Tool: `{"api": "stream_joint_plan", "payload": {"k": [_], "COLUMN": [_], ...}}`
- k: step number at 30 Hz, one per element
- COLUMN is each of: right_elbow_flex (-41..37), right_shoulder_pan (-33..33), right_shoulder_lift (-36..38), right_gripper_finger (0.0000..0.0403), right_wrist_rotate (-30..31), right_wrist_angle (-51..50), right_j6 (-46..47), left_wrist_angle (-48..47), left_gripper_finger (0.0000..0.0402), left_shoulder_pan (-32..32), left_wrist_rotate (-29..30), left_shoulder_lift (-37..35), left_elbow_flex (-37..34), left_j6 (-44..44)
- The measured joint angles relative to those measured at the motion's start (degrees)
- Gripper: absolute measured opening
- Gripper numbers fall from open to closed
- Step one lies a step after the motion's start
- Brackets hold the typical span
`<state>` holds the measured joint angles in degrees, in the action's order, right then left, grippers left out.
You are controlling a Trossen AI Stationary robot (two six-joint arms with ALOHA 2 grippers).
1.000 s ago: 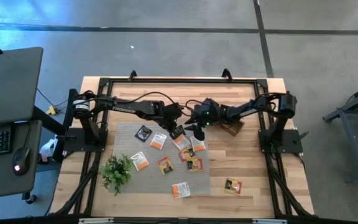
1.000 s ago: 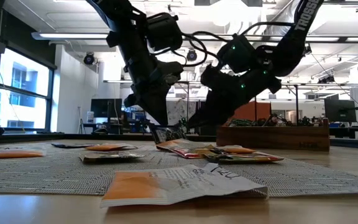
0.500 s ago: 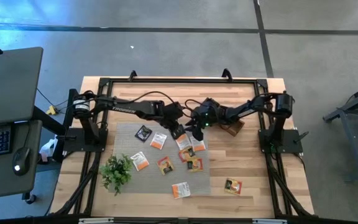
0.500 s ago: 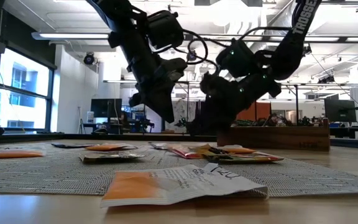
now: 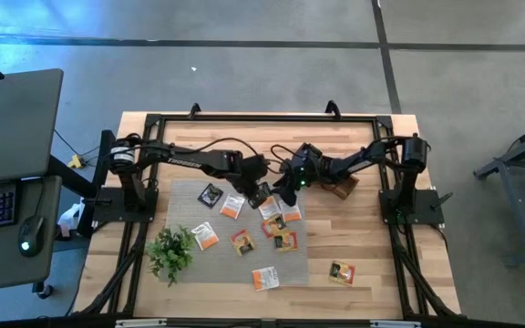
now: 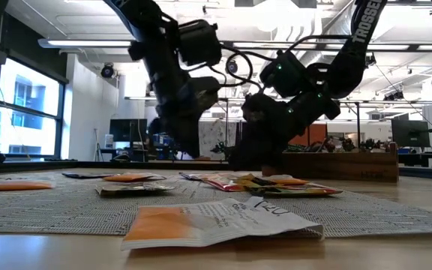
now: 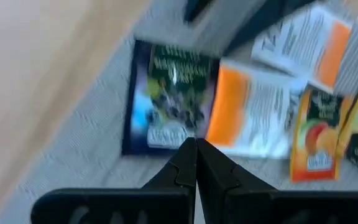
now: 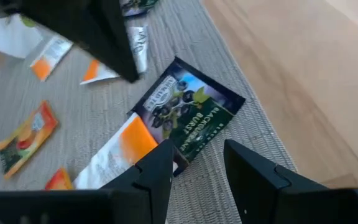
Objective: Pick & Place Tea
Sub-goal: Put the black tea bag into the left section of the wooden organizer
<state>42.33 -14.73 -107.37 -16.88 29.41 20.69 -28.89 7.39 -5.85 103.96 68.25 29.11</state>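
Several small square tea sachets, orange-and-white and black, lie flat on a grey woven mat. A black sachet lies near the mat's far edge, overlapping an orange-and-white one. My left gripper is shut and hovers just above this black sachet. My right gripper is open and hovers over the same sachet from the other side. In the high view the two grippers stand close together at the mat's far middle.
A wooden box stands right of the grippers, behind the right arm. A green plant sprig lies at the mat's near left corner. Two sachets lie near the table's near edge. Bare wood shows on the right.
A sachet that hung just above the mat between the two grippers' tips now lies on the mat. The left gripper has moved slightly toward the table's near edge. The right gripper has shifted a little left and down toward the sachet.
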Motion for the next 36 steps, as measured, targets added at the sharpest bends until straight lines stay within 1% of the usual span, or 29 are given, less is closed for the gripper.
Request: {"api": "stream_joint_plan", "payload": {"k": [4, 6, 9, 11, 13, 18, 22, 26, 30, 36], "right_elbow_flex": [0.0, 0.0, 0.0, 0.0, 0.0, 0.0, 0.0, 0.0, 0.1, 0.1], "right_shoulder_pan": [0.2, 0.2, 0.2, 0.2, 0.2, 0.2, 0.2, 0.2, 0.2, 0.1], "right_shoulder_lift": [0.0, 0.0, 0.0, 0.0, 0.0, 0.0, 0.0, 0.0, 0.1, 0.1], "right_gripper_finger": [0.0139, 0.0139, 0.0139, 0.0139, 0.0139, 0.0139, 0.0139, 0.0139, 0.0139, 0.0139], "right_wrist_rotate": [1.8, 1.9, 1.9, 1.9, 2.0, 2.0, 3.0, 3.0, 2.8, 4.0], "right_wrist_angle": [-0.1, -0.3, -0.5, -0.9, -1.3, -1.9, -2.5, -3.8, -4.9, -6.7], "right_j6": [-0.1, 0.0, 0.1, 0.1, 0.1, 0.1, 0.0, 0.4, -0.1, -0.4], "left_wrist_angle": [-4.9, -4.4, -1.3, 1.8, 2.2, 4.1, 12.9, 18.1, 17.5, 14.5], "left_gripper_finger": [0.0000, 0.0000, 0.0000, 0.0000, 0.0000, 0.0000, 0.0000, 0.0000, 0.0000, 0.0000], "left_shoulder_pan": [-2.0, -2.8, -3.4, -3.4, -3.3, -3.3, -3.3, -3.3, -3.3, -3.3], "left_wrist_rotate": [4.3, 6.4, 8.4, 8.1, 7.0, 4.7, 2.1, 1.5, 3.2, 3.4], "left_shoulder_lift": [0.1, 0.1, 0.3, 2.3, 4.3, 6.3, 7.4, 7.6, 7.5, 7.4], "left_elbow_flex": [0.0, 0.0, 0.0, 0.1, -0.1, 0.2, 0.0, -0.1, -0.1, 0.0], "left_j6": [2.6, 3.1, 3.3, 2.9, 2.8, 2.8, 0.4, -1.9, -1.9, -1.9]}}
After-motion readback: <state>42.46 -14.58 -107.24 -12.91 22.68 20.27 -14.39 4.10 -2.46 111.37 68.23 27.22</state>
